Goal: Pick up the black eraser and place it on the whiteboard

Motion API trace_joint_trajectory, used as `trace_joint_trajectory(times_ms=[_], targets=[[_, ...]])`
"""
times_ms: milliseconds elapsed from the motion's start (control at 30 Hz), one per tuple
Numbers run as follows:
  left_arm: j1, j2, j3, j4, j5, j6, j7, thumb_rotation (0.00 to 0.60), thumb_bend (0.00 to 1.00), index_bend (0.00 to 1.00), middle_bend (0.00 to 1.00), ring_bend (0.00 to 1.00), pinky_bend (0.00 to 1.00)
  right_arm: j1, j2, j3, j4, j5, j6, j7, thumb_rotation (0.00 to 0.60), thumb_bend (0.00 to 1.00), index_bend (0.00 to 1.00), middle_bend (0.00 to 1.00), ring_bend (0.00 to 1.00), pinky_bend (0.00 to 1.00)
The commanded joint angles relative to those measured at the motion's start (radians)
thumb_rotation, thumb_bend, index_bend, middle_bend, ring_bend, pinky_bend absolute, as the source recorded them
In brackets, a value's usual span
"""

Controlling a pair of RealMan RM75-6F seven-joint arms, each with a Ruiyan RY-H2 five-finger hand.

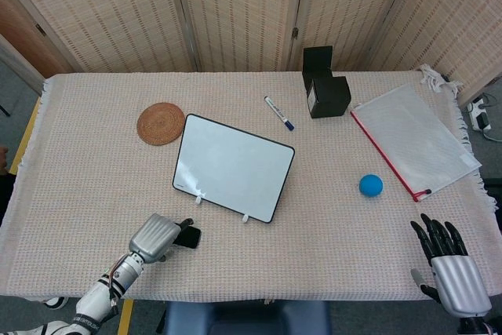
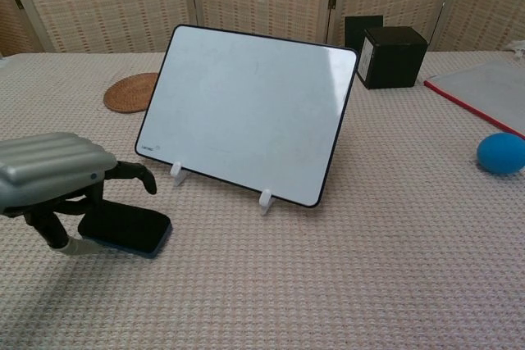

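At lower left of the head view, the left hand (image 1: 157,237) arches over the eraser (image 2: 131,229) with fingers spread, nothing gripped, so grasp, lift and placing on the whiteboard (image 1: 233,165) remain, while the right hand (image 1: 449,272) idles spread at lower right.

A cloth-covered table (image 1: 78,154) holds a propped whiteboard (image 1: 233,166), black eraser (image 1: 188,235), woven coaster (image 1: 161,123), marker (image 1: 278,113), black boxes (image 1: 327,96), blue ball (image 1: 371,185) and folder (image 1: 413,139).
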Motion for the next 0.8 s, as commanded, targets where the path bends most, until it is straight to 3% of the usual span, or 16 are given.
trace_joint_trajectory(times_ms=[33, 467, 633, 800], targets=[[-0.032, -0.016, 0.003, 0.020, -0.045, -0.012, 0.018, 0.600, 0.28, 0.27, 1.00, 1.00, 1.00, 0.001, 0.002, 0.002, -0.001, 0.007, 0.000, 0.003, 0.600, 0.33, 0.00, 0.00, 0.02, 0.00], [-0.117, -0.044, 0.033, 0.073, -0.180, -0.011, 0.025, 0.600, 0.28, 0.29, 1.00, 1.00, 1.00, 0.013, 0.008, 0.005, -0.006, 0.034, -0.019, 0.012, 0.600, 0.33, 0.00, 0.00, 0.03, 0.00], [-0.131, -0.058, 0.048, 0.107, -0.164, -0.001, -0.007, 0.600, 0.29, 0.42, 1.00, 1.00, 1.00, 0.013, 0.008, 0.004, -0.006, 0.034, -0.014, 0.011, 0.600, 0.33, 0.00, 0.00, 0.03, 0.00], [-0.125, -0.081, 0.062, 0.146, -0.072, 0.042, -0.074, 0.600, 0.32, 0.60, 1.00, 1.00, 1.00, 0.015, 0.007, 0.000, -0.008, 0.034, -0.017, 0.006, 0.600, 0.33, 0.00, 0.00, 0.03, 0.00]])
